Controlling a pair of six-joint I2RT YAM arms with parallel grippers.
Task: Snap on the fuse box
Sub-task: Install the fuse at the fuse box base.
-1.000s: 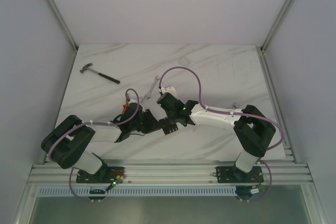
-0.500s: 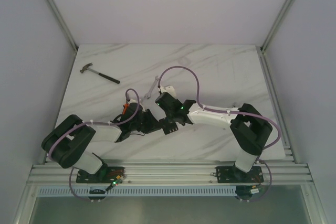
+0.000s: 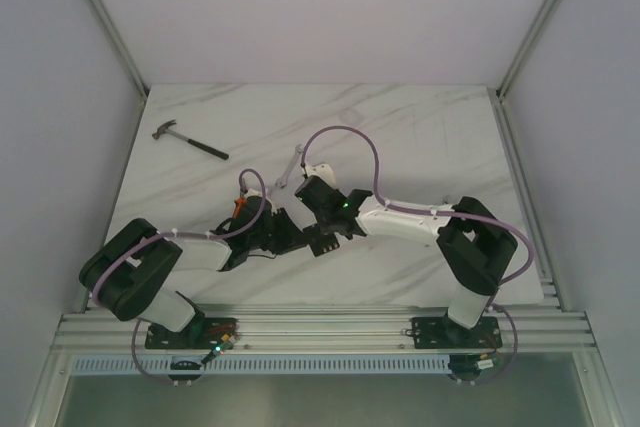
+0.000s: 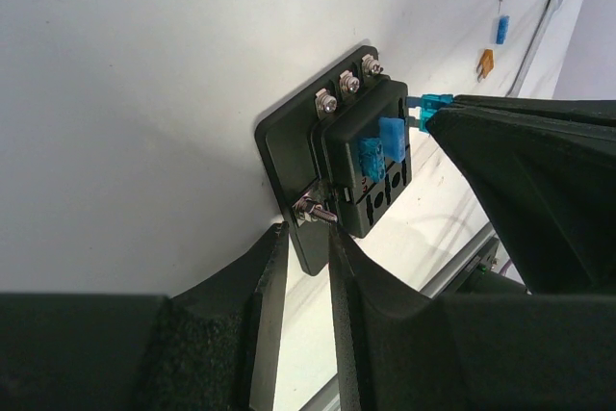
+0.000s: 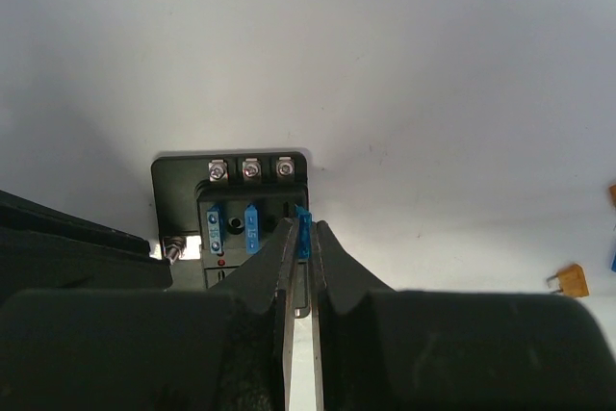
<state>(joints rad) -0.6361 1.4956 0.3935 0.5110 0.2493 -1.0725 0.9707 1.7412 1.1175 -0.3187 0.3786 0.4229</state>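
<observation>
Right arm point(image 3: 400, 217) has drawn in toward 9 o'clock over the last second: its elbow and wrist sit a little closer to the left arm point(image 3: 200, 247) in the top view. Most of that shift came early, and the latest interval shows almost none. Left arm unchanged

- fuse box point(image 5: 241, 223): lies on the bench point(image 3: 420, 127), toward 6 o'clock from its middle, between the two wrists. Black block on a black base plate, three screws along its far edge
- left jaws: clamped on the near edge of the base plate, one of the fingers point(image 4: 260, 276) on each side of it. Reads as a steadying hold
- right jaws: together on a blue fuse point(image 5: 303, 221), pinched edge-on at the very tips
- two blue fuses point(image 5: 234, 228) already stand in the block. The held one hangs at the block's 3 o'clock edge; the left wrist view shows it just beside the upper corner, not yet in a slot
- loose amber fuse point(image 5: 575, 281) on the bench at 3 o'clock of the right jaws, well apart. More amber and blue ones point(image 4: 501, 29) lie beyond the block
- hammer point(image 3: 190, 140) at 10 o'clock and wrench point(image 3: 290, 167) at 12 o'clock of the wrists, both untouched

Judgement: the inward shift looks like fine alignment over the third slot. Insertion is not done. The fuse appears slightly outboard of the opening, so it likely needs a small correction toward 9 o'clock before the straight press. Risk: blades catching the slot rim and the fuse twisting in the pinch
</observation>
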